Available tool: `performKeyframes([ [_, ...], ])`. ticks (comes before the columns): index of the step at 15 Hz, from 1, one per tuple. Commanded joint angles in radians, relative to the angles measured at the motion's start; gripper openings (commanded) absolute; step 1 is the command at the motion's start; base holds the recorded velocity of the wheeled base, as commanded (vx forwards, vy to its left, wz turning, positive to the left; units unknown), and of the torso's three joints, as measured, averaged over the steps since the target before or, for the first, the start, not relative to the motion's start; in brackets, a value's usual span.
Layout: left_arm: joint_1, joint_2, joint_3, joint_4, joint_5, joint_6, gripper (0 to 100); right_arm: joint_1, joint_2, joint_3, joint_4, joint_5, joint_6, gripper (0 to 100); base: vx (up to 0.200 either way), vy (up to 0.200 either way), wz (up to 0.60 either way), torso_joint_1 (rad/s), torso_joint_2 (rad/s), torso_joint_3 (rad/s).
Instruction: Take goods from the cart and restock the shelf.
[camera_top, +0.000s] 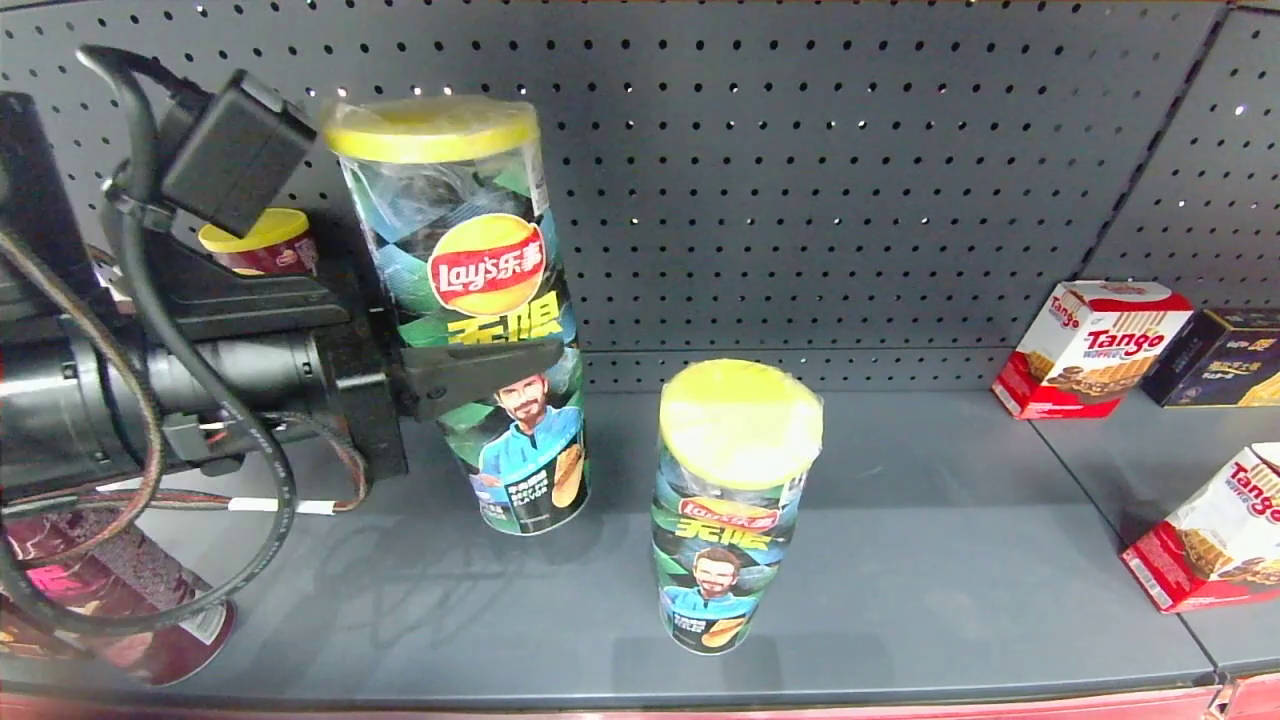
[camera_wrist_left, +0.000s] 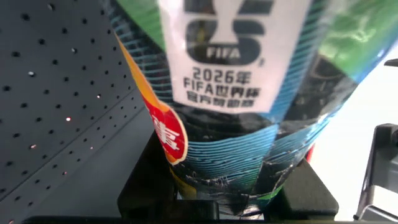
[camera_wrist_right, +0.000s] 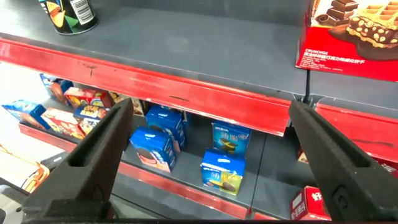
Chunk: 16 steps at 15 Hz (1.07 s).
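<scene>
Head view: chip can (camera_top: 470, 300) with a yellow lid is clamped at mid-height by the left gripper (camera_top: 520, 365). One dark finger is seen across the front of the can; the other is hidden behind it. The chip can is held upright near the pegboard back wall (camera_top: 850, 180), over the left part of the grey shelf (camera_top: 950, 560). Whether its base touches the shelf cannot be told. A second can (camera_top: 735, 510) with the same print is stood on the shelf, in front and to the right, apart from the gripped one. A small red can (camera_top: 265, 242) with a yellow lid is partly hidden behind the left arm. A dark red can (camera_top: 130, 610) is seen at the near-left edge under the cables. Wafer boxes (camera_top: 1095, 345) are placed at the far right.

Left wrist view: the chip can (camera_wrist_left: 249, 124) is seen close up, squeezed between the dark finger pads (camera_wrist_left: 146, 186), with the pegboard back wall beside it.

Right wrist view: the right gripper (camera_wrist_right: 211, 155) is spread wide with nothing between its fingers, in front of the red shelf edge (camera_wrist_right: 186, 87). Blue boxes (camera_wrist_right: 152, 140) are stood on the lower level below. A can base (camera_wrist_right: 68, 14) and a wafer box (camera_wrist_right: 354, 31) are seen on the grey shelf above.
</scene>
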Motion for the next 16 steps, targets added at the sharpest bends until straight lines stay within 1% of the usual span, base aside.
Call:
performKeyframes([
  [1, 0.006, 0.068, -0.003, -0.027, -0.006, 0.001, 0, 0.000, 0.003, 0.000, 0.000, 0.000, 0.000, 100, 0.000, 0.000, 0.00, 0.000, 0.00, 0.000],
  [3, 0.007, 0.140, -0.025, -0.041, -0.001, 0.008, 0, 0.000, 0.003, 0.000, 0.000, 0.000, 0.000, 100, 0.000, 0.000, 0.00, 0.000, 0.00, 0.000],
  [4, 0.006, 0.159, -0.028, -0.041, -0.003, 0.031, 0, 0.000, 0.003, 0.000, 0.000, 0.000, 0.000, 100, 0.000, 0.000, 0.00, 0.000, 0.00, 0.000],
  [5, 0.007, 0.189, -0.038, -0.041, -0.003, 0.065, 0, 0.000, 0.003, 0.000, 0.000, 0.000, 0.000, 100, 0.000, 0.000, 0.00, 0.000, 0.00, 0.000],
  [6, 0.007, 0.229, -0.068, -0.041, -0.003, 0.088, 0, 0.000, 0.003, 0.000, 0.000, 0.000, 0.000, 100, 0.000, 0.000, 0.00, 0.000, 0.00, 0.000],
  [7, 0.009, 0.263, -0.097, -0.041, -0.001, 0.094, 0, 0.000, 0.003, 0.000, 0.000, 0.000, 0.000, 100, 0.000, 0.000, 0.00, 0.000, 0.00, 0.000],
  [8, 0.009, 0.281, -0.117, -0.041, -0.001, 0.096, 0, 0.000, 0.003, 0.000, 0.000, 0.000, 0.000, 100, 0.000, 0.000, 0.00, 0.000, 0.00, 0.000],
  [9, 0.009, 0.323, -0.166, -0.040, -0.001, 0.096, 0, 0.000, 0.003, 0.000, 0.000, 0.000, 0.000, 100, 0.000, 0.000, 0.00, 0.000, 0.00, 0.000],
  [10, 0.007, 0.337, -0.178, -0.041, -0.001, 0.097, 0, 0.000, 0.003, 0.000, 0.000, 0.000, 0.000, 100, 0.000, 0.000, 0.00, 0.000, 0.00, 0.000],
  [13, 0.009, 0.419, -0.266, -0.055, -0.001, 0.097, 0, 0.000, 0.003, 0.000, 0.000, 0.000, 0.000, 100, 0.000, 0.000, 0.00, 0.000, 0.00, 0.000],
  [15, 0.010, 0.447, -0.290, -0.057, -0.001, 0.094, 0, 0.000, 0.003, 0.000, 0.000, 0.000, 0.000, 100, 0.000, 0.000, 0.00, 0.000, 0.00, 0.000],
  [16, 0.021, 0.473, -0.301, -0.076, -0.001, 0.090, 0, 0.000, 0.003, 0.000, 0.000, 0.000, 0.000, 100, 0.000, 0.000, 0.00, 0.000, 0.00, 0.000],
])
